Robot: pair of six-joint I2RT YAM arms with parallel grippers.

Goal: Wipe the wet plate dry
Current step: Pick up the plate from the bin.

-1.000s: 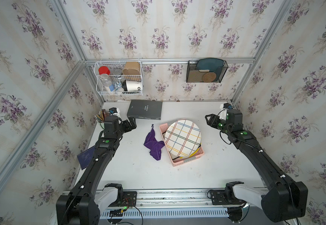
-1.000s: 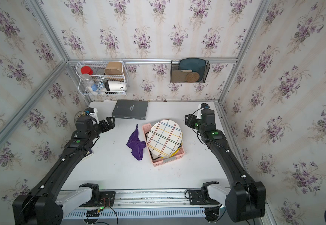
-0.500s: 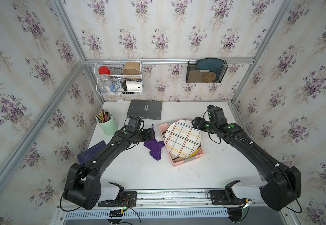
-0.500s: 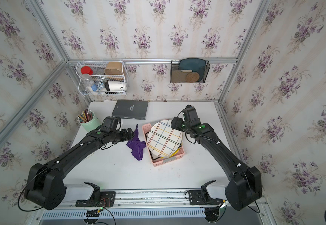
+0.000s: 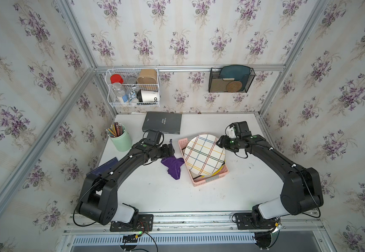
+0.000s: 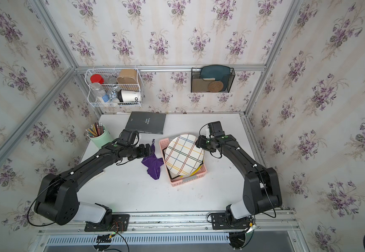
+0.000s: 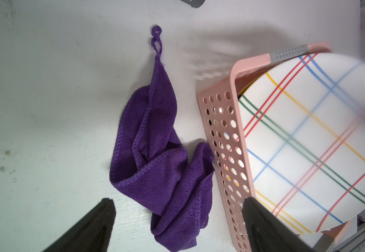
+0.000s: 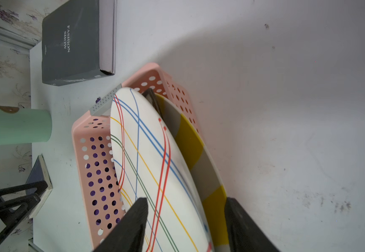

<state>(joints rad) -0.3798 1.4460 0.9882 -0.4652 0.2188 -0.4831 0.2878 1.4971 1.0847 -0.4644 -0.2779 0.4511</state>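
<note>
Now we straddle the plate's rim

Our left pincer (image 7: 178, 199) hangs spread wide over the purple cloth (image 7: 155, 170), which lies crumpled on the counter (image 7: 46, 109) just beside the pink basket (image 7: 253, 61). The plaid plate (image 5: 204, 153) leans tilted in that basket. Our right pincer (image 8: 186, 199) has a finger on either side of its edge. Whether it pinches, we cannot tell.
</note>
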